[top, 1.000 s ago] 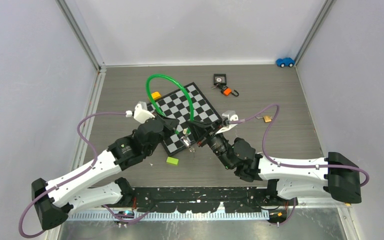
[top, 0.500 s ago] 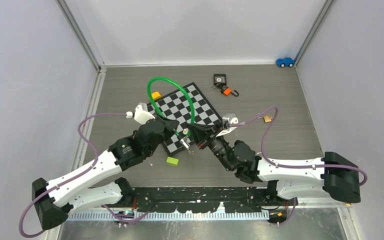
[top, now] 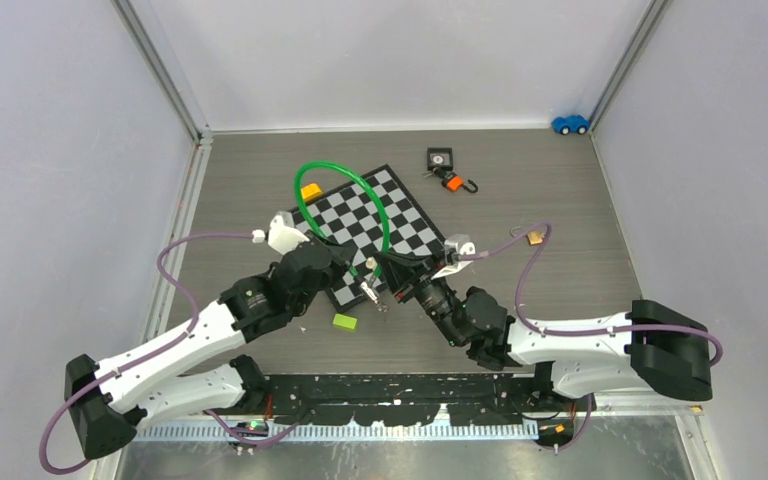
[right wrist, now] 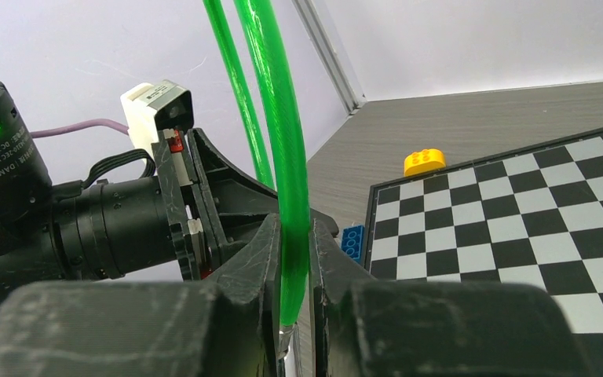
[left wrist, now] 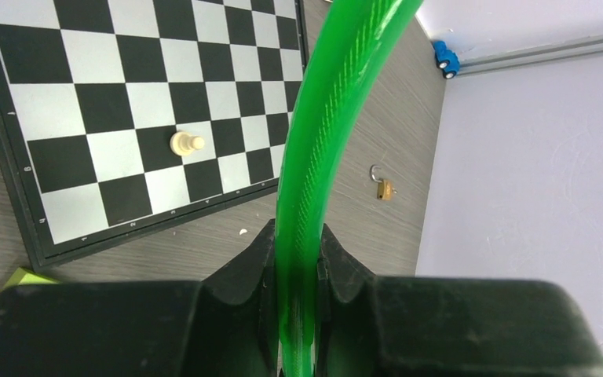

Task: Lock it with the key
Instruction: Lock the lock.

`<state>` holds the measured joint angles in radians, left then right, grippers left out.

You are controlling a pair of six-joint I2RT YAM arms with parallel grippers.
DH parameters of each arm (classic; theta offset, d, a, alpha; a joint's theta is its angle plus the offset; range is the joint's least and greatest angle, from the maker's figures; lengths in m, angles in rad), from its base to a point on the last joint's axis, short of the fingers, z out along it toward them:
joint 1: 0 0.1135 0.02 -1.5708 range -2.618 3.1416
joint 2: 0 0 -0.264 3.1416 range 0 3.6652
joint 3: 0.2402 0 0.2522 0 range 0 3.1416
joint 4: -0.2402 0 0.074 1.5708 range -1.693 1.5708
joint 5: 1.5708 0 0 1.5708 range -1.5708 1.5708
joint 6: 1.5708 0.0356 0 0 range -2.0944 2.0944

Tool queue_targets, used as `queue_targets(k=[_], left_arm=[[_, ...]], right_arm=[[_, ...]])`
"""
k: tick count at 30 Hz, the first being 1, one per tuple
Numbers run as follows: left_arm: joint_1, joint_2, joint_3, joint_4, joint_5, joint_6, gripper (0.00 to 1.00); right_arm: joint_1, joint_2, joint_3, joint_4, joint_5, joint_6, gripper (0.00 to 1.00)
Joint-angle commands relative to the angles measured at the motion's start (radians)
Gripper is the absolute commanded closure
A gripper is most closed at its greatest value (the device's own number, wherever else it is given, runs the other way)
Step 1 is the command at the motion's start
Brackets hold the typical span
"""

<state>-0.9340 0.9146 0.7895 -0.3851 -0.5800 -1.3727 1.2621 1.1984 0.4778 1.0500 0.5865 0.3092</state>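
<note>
Table (top: 580, 270) roomy rightward, left hand (left wrist: 297, 267), right hand (right wrist: 292, 259) gripping green cable (left wrist: 338, 86), probably lock

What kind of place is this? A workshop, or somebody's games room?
Probably a robotics test booth, not a home: plain pale walls box in the table, a left arm and right arm mounted at its edge hold a green cable, and the props are odd: chessboard, toy car, padlock.
</note>
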Motion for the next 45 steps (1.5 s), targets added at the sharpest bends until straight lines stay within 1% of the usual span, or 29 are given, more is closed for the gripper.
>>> queue_targets(k=[1, 8, 13, 24, 35, 41, 43, 44, 45], left_arm=[[-0.012, -0.042, 0.024, 0.131, -0.029, -0.102, 1.00], [-0.012, -0.062, 0.000, 0.102, -0.060, -0.189, 1.00], [-0.012, -0.062, -0.006, 0.087, -0.066, -0.221, 1.00], [-0.012, -0.078, -0.010, 0.065, -0.078, -0.240, 1.00], [-0.012, -0.086, -0.016, 0.063, -0.079, -0.253, 1.00], [-0.012, -0.087, -0.016, 0.063, -0.081, -0.248, 1.00], [-0.012, -0.085, -0.014, 0.063, -0.083, -0.242, 1.00], [-0.012, -0.084, -0.013, 0.064, -0.083, -0.238, 1.00], [-0.012, -0.084, -0.015, 0.070, -0.083, -0.230, 1.00]], right_arm=[[0.037, 0.039, -0.046, -0.021, 0.047, -0.014, 1.00], [0.089, 0.053, -0.081, 0.074, 0.147, -0.042, 1.00], [0.118, 0.086, -0.075, 0.090, 0.168, -0.044, 1.00], [0.227, 0.215, -0.041, 0.167, 0.262, -0.123, 1.00], [0.264, 0.291, -0.042, 0.223, 0.291, -0.107, 1.00], [0.264, 0.300, -0.035, 0.218, 0.292, -0.115, 1.00], [0.265, 0.300, -0.034, 0.218, 0.292, -0.121, 0.97], [0.263, 0.298, -0.034, 0.216, 0.296, -0.125, 0.94], [0.264, 0.292, -0.034, 0.216, 0.301, -0.127, 0.88]])
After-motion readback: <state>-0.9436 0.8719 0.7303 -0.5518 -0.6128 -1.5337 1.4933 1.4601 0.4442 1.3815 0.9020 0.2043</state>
